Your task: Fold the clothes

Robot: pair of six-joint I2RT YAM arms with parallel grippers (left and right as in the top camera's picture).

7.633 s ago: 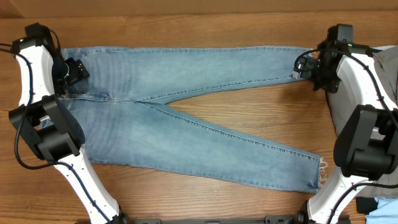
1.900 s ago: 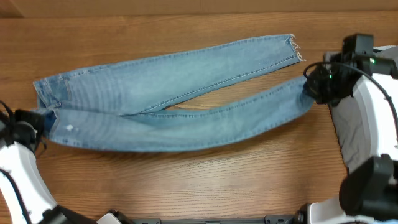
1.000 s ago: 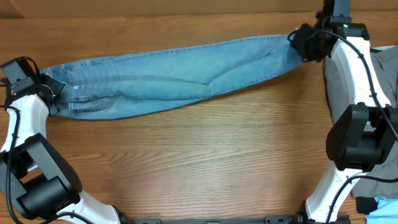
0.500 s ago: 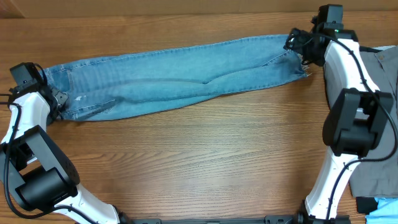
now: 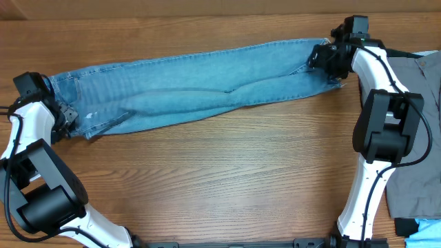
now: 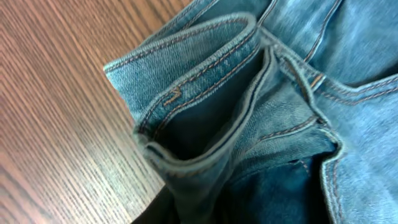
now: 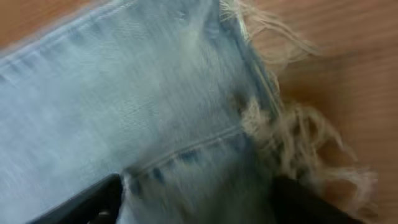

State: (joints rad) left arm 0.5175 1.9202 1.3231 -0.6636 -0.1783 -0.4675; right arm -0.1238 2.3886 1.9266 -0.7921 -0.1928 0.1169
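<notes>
Because the jeans [image 5: 200, 83] lie leg over leg as one long strip along the far side of the worktop [image 5: 220, 186], waistband [image 6: 199, 68] to my left and frayed hems [image 7: 280, 143] to my right, I judge the lengthwise fold roughly made and its adjusting next. The right hand [image 5: 322, 60] sits over the hems released, its fingers [image 7: 87, 199] spread either side of flat denim. The left hand [image 5: 60, 116] is at the waistband, which bunches up toward its camera; it still grips, though I cannot tell whether it is starting to open.

To do the later crosswise fold well I would pinch both hem layers together, lift just clear of the cloth, and carry them straight toward the waist with the edges matched. The ridge along the middle wants flattening first.

Just beside the right arm lie gray trousers [image 5: 426, 96], and something blue [image 5: 422, 229] shows at the near right corner. A wide swing could snag the trousers.
</notes>
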